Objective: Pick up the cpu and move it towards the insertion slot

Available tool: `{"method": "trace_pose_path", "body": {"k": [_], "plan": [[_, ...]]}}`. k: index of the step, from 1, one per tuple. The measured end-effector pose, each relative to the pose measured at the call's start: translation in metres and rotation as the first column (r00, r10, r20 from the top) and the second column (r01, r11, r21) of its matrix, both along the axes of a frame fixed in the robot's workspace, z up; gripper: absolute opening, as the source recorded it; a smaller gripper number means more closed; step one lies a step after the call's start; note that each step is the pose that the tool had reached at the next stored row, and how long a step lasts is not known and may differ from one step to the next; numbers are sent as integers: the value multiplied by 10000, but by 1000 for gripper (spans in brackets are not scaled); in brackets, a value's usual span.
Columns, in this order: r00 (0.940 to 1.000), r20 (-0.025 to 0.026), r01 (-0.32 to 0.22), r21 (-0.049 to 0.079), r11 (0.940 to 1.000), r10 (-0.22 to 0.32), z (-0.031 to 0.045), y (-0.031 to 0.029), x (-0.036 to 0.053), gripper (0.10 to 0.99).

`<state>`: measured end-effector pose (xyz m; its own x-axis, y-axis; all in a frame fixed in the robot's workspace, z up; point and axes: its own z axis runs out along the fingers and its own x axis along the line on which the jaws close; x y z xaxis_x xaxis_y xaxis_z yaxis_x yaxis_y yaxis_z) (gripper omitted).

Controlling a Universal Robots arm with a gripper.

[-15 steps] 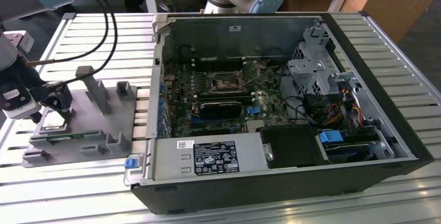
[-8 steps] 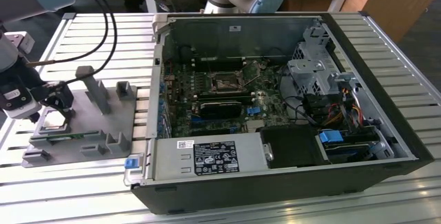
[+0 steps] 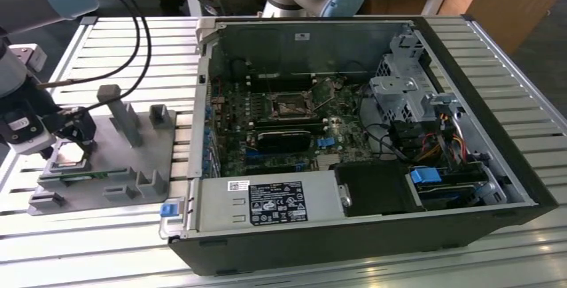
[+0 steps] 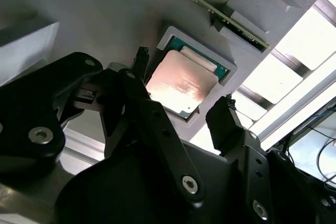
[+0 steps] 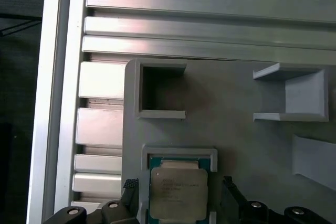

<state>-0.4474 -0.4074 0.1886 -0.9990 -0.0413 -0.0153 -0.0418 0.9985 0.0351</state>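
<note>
I have the gripper (image 3: pixel 74 141) over the grey fixture (image 3: pixel 133 168), at the exterior view's left on the slatted tabletop (image 3: pixel 89 248). It is spread open and has hold of nothing. In both wrist views its black fingers (image 4: pixel 140 61) stand on either side of the cpu (image 4: pixel 181 82), with a small gap on each side. The cpu lies flat, silvery top up, in a square recess of the fixture. A green memory strip (image 4: pixel 210 6) sits in a groove near it. The insertion slot (image 3: pixel 291 105) is well apart toward the exterior view's right, on the motherboard inside the open computer case (image 3: pixel 354 248). The fixture's upright post (image 3: pixel 113 105) and the case's side wall (image 3: pixel 202 102) stand between them.
</note>
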Motion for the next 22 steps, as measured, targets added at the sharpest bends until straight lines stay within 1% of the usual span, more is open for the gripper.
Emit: {"method": "trace_pose_path", "body": {"k": [8, 16, 17, 21, 22], "plan": [[10000, 1, 82, 1, 10000, -82, -56, 3, -13, 718], [9999, -2, 146, 15, 9999, -146, -72, 3, -17, 702], [9999, -2, 146, 16, 9999, -146, -72, 3, -17, 635], [9999, -1, 146, 16, 9999, -146, -73, 3, -17, 620], [9999, -1, 146, 16, 9999, -146, -73, 3, -17, 553]]}}
